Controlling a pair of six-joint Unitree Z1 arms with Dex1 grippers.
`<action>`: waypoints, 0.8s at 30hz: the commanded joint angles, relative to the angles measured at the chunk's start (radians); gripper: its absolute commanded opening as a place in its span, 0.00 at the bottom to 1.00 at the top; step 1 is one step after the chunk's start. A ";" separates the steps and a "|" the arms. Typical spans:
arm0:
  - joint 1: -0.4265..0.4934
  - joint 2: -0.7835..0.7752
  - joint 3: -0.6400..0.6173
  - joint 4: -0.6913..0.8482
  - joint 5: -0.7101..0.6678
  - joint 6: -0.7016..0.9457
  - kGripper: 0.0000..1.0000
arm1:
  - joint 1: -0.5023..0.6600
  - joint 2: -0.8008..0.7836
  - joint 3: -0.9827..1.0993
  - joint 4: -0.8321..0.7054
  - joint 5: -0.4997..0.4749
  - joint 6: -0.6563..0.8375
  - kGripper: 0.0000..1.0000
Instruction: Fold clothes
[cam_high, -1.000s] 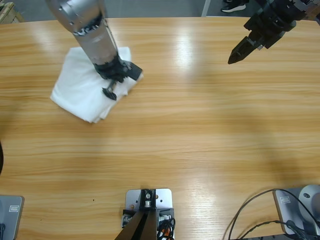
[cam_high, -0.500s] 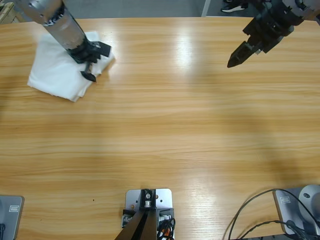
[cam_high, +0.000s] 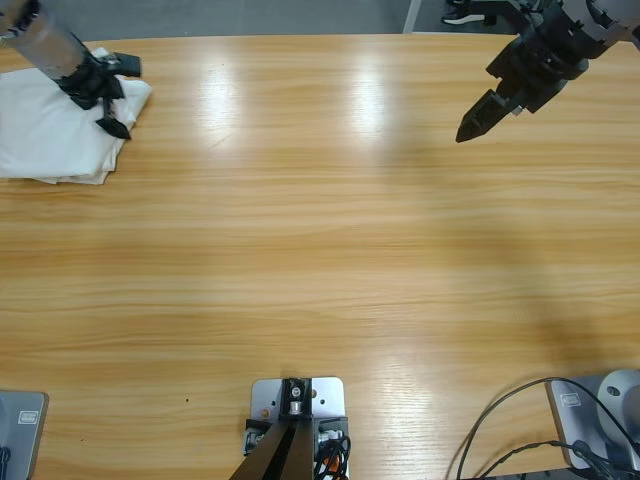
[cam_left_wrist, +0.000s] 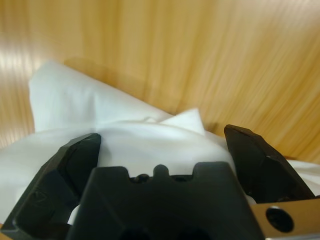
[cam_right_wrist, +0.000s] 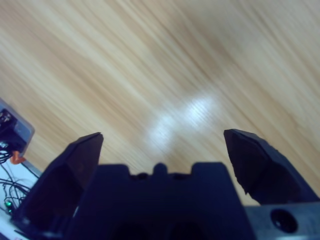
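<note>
Fingers of the left gripper (cam_high: 108, 105) gape wide over the folded clothes (cam_high: 55, 130) at the tabletop's (cam_high: 330, 250) far left corner, so lift straight off without snagging; right gripper (cam_high: 478, 118), well apart, looks narrow.

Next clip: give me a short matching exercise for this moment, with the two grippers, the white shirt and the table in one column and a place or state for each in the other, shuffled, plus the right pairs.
Things:
1. left gripper
2. right gripper
3. white shirt
4. table

Places or states:
A. light wood, bare across its middle
B. folded in a pile at the table's far left corner
C. open above bare wood, near the far right corner
D. open, right over white cloth

Pairs: 1-D, 2-C, 3-B, 4-A
</note>
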 joint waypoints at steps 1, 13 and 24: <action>0.072 -0.234 0.066 -0.010 -0.244 -0.194 0.96 | -0.019 -0.135 0.045 0.103 -0.076 0.012 1.00; 0.051 -0.763 0.438 -0.244 -0.356 -0.841 0.96 | 0.111 -0.759 0.378 -0.054 -0.302 0.288 1.00; 0.023 -1.419 1.022 -0.428 -0.234 -1.063 0.95 | 0.160 -1.079 0.710 -0.186 -0.366 0.360 0.99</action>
